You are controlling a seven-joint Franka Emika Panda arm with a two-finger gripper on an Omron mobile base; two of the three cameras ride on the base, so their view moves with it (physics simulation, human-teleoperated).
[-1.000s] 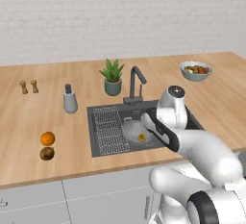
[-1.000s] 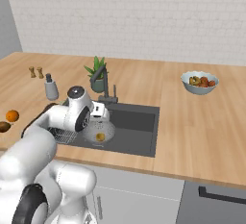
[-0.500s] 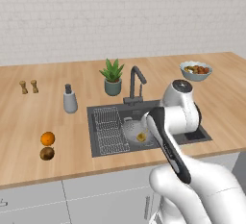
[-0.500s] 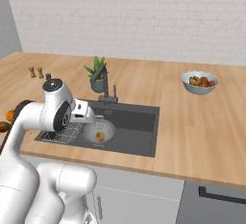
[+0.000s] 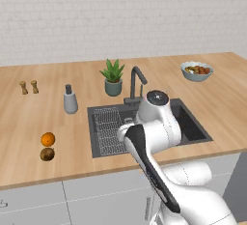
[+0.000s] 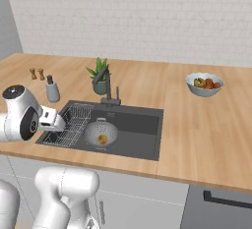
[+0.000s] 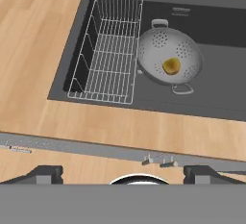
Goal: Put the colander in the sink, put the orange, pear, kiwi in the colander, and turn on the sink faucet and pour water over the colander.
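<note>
With the colander (image 7: 169, 62) already sitting in the sink (image 7: 226, 74) and the pear (image 7: 171, 65) lying in its bottom, your next fetch is most likely the orange (image 5: 47, 139) or the kiwi (image 5: 47, 154). Both wait on the counter (image 5: 29, 122) at about nine o'clock from the sink in the left base view, the kiwi touching or just below the orange. The gripper (image 7: 123, 172) hangs empty with its jaws spread wide, high over the front edge of the counter, looking down on the wire rack (image 7: 108, 50) and colander. Swing it toward nine o'clock and come down from straight above so the fingers straddle one fruit only; the two sit so close that a careless descent could knock the other rolling. Taking the orange first, at twelve o'clock of the pair, leaves the kiwi free. The faucet (image 5: 137, 81) stands at the sink's twelve o'clock edge. No brand, label or writing can be read anywhere.
</note>
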